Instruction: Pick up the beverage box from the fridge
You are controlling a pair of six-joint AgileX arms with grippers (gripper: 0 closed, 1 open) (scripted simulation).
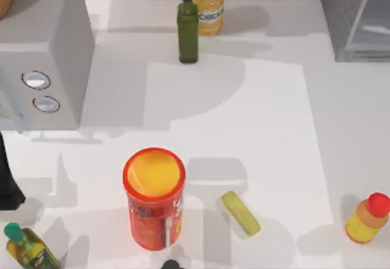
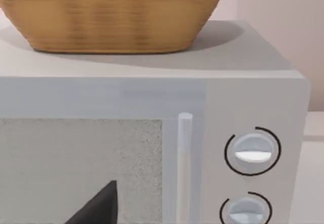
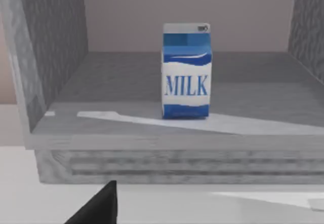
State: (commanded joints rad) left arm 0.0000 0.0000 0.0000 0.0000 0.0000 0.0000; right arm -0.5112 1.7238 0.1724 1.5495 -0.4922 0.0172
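fingers of my right arm: one dark tip [image 3: 98, 206] shows, so i cannot tell open or shut. beverage box [image 3: 185, 71] stands upright inside the fridge [image 3: 55, 57], facing the open front, easy to reach.

We see the fridge [image 1: 356, 16] at the table's [image 1: 274, 129] far right corner, with the carton [image 3: 185, 72] standing upright inside it on its floor. A microwave [image 1: 42, 56] sits far left, a basket [image 2: 111, 13] on top. A bottle [image 1: 187, 28] and can [image 1: 208, 4] stand together between them.
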